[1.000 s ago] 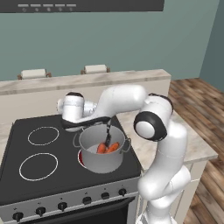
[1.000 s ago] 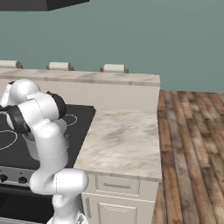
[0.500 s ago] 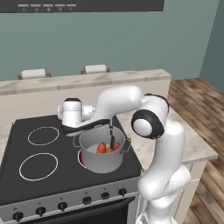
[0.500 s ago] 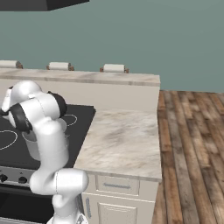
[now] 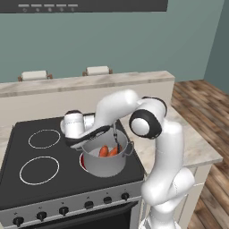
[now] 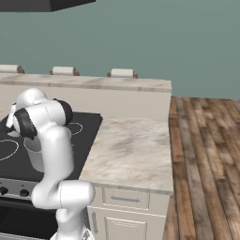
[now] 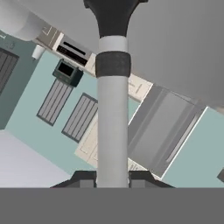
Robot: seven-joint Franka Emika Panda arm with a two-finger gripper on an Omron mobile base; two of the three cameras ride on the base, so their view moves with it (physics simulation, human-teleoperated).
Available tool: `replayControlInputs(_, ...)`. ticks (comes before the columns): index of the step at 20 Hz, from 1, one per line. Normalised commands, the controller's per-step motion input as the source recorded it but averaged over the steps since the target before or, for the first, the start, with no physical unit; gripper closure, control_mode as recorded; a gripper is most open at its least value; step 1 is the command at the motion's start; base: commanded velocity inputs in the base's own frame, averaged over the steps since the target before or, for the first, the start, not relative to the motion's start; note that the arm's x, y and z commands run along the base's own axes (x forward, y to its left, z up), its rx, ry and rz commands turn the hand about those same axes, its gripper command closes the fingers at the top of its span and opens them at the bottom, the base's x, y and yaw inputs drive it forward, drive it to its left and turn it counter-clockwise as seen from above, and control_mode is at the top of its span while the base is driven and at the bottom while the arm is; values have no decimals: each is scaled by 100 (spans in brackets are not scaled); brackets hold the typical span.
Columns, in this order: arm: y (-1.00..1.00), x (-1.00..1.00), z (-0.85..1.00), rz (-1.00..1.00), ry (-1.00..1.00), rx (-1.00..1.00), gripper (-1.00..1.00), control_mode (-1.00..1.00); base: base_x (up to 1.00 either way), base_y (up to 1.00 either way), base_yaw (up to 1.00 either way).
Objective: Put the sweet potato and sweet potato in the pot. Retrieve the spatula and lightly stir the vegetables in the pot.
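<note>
The grey pot [image 5: 106, 162] stands on the front right burner of the black cooktop [image 5: 40, 179]. Inside it lie two orange-red sweet potatoes [image 5: 103, 151] [image 5: 114, 151], side by side. My gripper [image 5: 106, 130] hovers at the pot's far rim, shut on the spatula [image 5: 116, 139], which hangs down into the pot beside the right tuber. In the hand view the spatula [image 7: 112, 109] runs straight up from between the fingertips [image 7: 83, 177], which clamp its pale handle below the black head; the gripper [image 7: 112, 177] is shut on it. The arm hides most of the pot [image 6: 33, 154] in the right base view.
Two ringed burners [image 5: 44, 138] [image 5: 39, 170] lie left of the pot. A marble counter [image 6: 126, 150] extends right of the stove. A raised back ledge [image 5: 89, 82] carries small holders [image 5: 97, 70]. Stove knobs [image 5: 63, 210] line the front edge.
My hand has dropped slightly toward the pot rim, and the spatula has swept a little to the right inside the pot. The sweet potatoes stay in the pot.
</note>
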Motion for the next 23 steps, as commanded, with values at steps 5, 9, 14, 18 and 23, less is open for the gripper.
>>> replayControlInputs(5, 3, 13, -1, 0, 0, -4, 100, -100, 0, 0, 0)
replayControlInputs(9, 13, 26, -16, 0, 0, -1, 100, -100, 0, 0, 0)
replayControlInputs(14, 21, 13, -68, 0, -5, 0, 100, -100, 0, 0, 0)
replayControlInputs(18, 19, 19, -39, 0, -8, 0, 100, -100, 0, 0, 0)
replayControlInputs(23, 4, 0, -19, 0, -9, 0, 100, -100, 0, 0, 0)
